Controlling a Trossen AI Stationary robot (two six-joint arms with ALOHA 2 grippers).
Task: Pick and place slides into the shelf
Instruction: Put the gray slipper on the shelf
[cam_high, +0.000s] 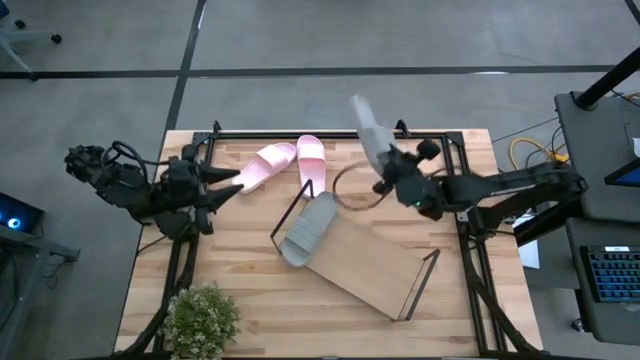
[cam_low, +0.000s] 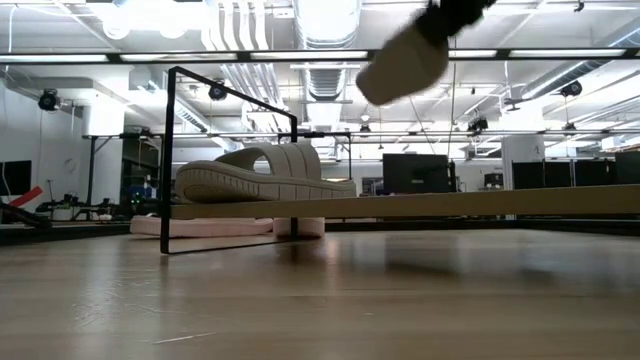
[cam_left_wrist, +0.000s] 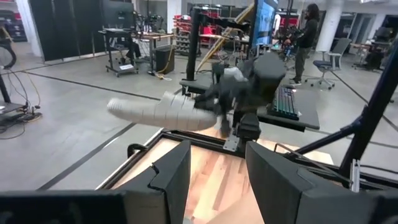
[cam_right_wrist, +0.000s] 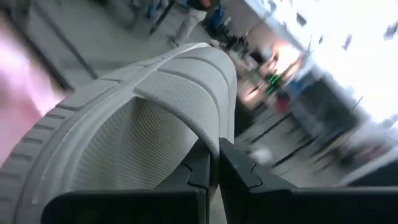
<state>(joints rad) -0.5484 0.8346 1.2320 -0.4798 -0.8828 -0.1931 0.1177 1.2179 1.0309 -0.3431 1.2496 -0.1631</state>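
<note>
One grey slide (cam_high: 372, 135) hangs in the air above the table's far middle, with my right gripper (cam_right_wrist: 216, 152) shut on it. A second grey slide (cam_high: 307, 228) lies sole down on the left end of the shelf (cam_high: 365, 265), a light-wood board with dark wire end frames that sits askew on the table. Two pink slides (cam_high: 268, 165) (cam_high: 311, 160) lie on the tabletop behind the shelf. My left gripper (cam_high: 225, 185) waits open at the table's left side, pointing level toward the middle, with nothing between its fingers. My right gripper pinches the edge of the grey slide's wide strap (cam_right_wrist: 208, 134) between its two fingers. The fingers come roughly level from the table's right side. The slide (cam_left_wrist: 161, 112) is lifted clear, high over the table, and juts out from the gripper toward the far edge.
A small potted plant (cam_high: 200, 320) stands at the near left corner. A thin loop of cable hangs from the right gripper. A dark frame (cam_high: 330, 130) runs along the far edge. Bare board lies to the right of the slide on the shelf.
</note>
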